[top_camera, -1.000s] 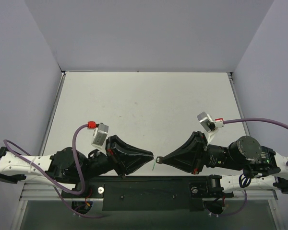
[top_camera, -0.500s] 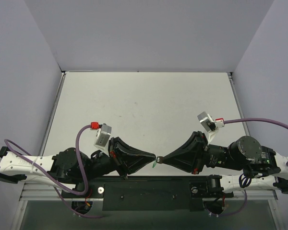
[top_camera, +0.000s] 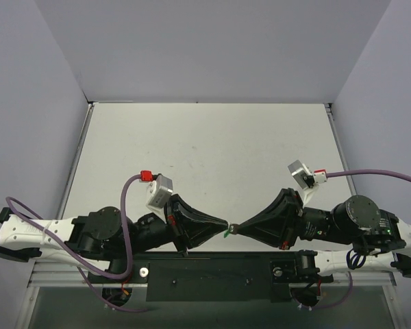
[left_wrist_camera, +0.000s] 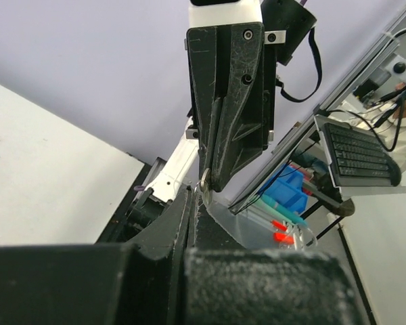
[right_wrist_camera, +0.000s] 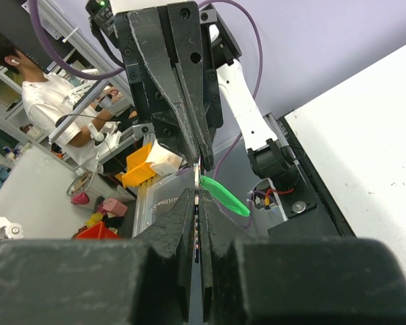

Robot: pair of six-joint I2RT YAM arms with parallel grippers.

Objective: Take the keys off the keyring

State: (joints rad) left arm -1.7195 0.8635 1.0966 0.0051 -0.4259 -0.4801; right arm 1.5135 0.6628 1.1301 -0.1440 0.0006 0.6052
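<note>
My left gripper [top_camera: 225, 225] and right gripper [top_camera: 234, 228] meet tip to tip over the table's near edge. In the right wrist view my right gripper [right_wrist_camera: 198, 197] is shut on the thin silver key [right_wrist_camera: 198, 178], seen edge-on. The key runs up into the shut tips of the left gripper [right_wrist_camera: 198, 161]. The bright green keyring [right_wrist_camera: 224, 196] hangs free beside the tips and also shows in the top view [top_camera: 227, 234]. In the left wrist view my left gripper [left_wrist_camera: 192, 198] is shut, with a bit of silver metal [left_wrist_camera: 204, 187] at the right gripper's tip [left_wrist_camera: 210, 183].
The white table [top_camera: 205, 151] lies behind the grippers, walled at the back and sides. The black base rail [top_camera: 212, 274] runs under the tips. Purple cables [top_camera: 377, 173] loop off both wrists. Bins and a clear box sit beyond the near edge.
Both grippers have shifted slightly to the right, still tip to tip. The left wrist has moved to the right. The green keyring now sticks out sideways under the tips.
</note>
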